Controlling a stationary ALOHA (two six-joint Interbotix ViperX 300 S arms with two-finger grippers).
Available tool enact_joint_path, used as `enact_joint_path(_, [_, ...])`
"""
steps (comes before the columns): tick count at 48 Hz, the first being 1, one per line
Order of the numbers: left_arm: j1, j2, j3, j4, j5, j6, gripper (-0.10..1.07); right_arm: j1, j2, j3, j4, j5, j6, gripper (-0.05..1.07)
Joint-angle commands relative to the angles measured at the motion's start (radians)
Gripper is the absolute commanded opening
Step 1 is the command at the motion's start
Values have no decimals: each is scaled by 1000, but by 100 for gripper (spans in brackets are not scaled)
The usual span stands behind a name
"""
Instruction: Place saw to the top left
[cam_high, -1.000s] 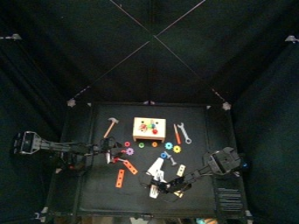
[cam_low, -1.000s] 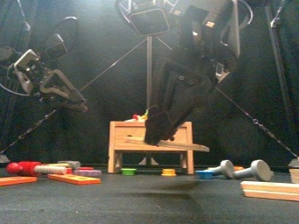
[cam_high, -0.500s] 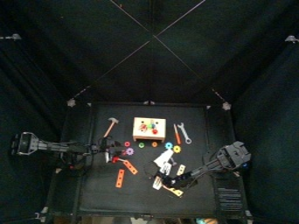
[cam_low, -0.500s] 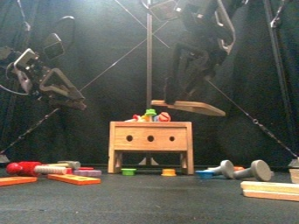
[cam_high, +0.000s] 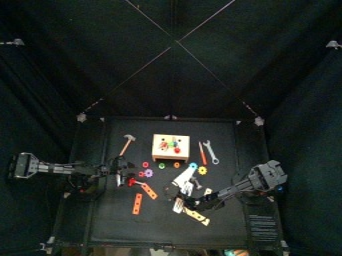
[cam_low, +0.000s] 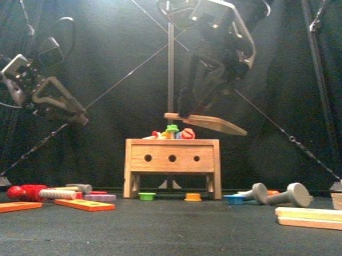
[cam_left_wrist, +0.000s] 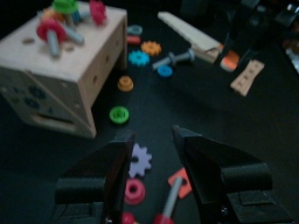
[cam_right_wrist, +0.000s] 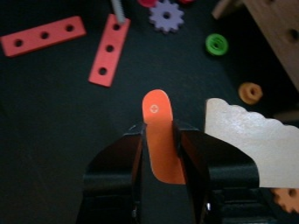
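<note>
The right gripper (cam_right_wrist: 163, 156) pinches the saw (cam_right_wrist: 250, 140) by its orange handle (cam_right_wrist: 160, 131): the two jaws press on either side of the handle, and the pale toothed blade juts out past them. In the front view the saw (cam_low: 203, 123) hangs in the air, roughly level, just above the wooden block (cam_low: 173, 165), held under the right gripper (cam_low: 181, 113). From above, the saw (cam_high: 186, 182) shows over the near right part of the table (cam_high: 234, 235), right of the orange strips (cam_high: 140, 200) and nearer than the block (cam_high: 170, 147).

The left gripper (cam_left_wrist: 152, 150) has its jaws spread with nothing between them; it hovers over a purple gear (cam_left_wrist: 139, 161), with a green ring (cam_left_wrist: 119, 114) and the block (cam_left_wrist: 65, 61) beyond. From above, that arm reaches in from the left side of the table, its gripper (cam_high: 120, 178) near the small parts.

A hammer (cam_high: 127, 141) lies far left, and a wrench (cam_high: 210, 152) lies right of the block.
</note>
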Motion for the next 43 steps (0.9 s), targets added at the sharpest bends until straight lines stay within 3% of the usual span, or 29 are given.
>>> enact_joint_path(1, [9,-18,-14,0,29,-2,80,-52,-2,-44,-14,-58,-60,51])
enact_joint_path(7, [66,-58,-2,-3,40,-3,80,-112,35,-89,-14,-114,-181,51])
enact_joint_path(15, [262,-163,35,-44,14,-3,80,-173,77,-166,34,-173,-348,51])
enact_joint_path(23, [388,-291,58,-66,-48,-2,80,-232,117,-249,86,-227,-460,51])
enact_joint_path(29, [423,-327,58,-61,-54,3,80,-261,152,-327,98,-242,-520,51])
enact_joint_path(43, [428,-324,66,-58,-54,3,80,-275,238,-469,110,-227,-672,51])
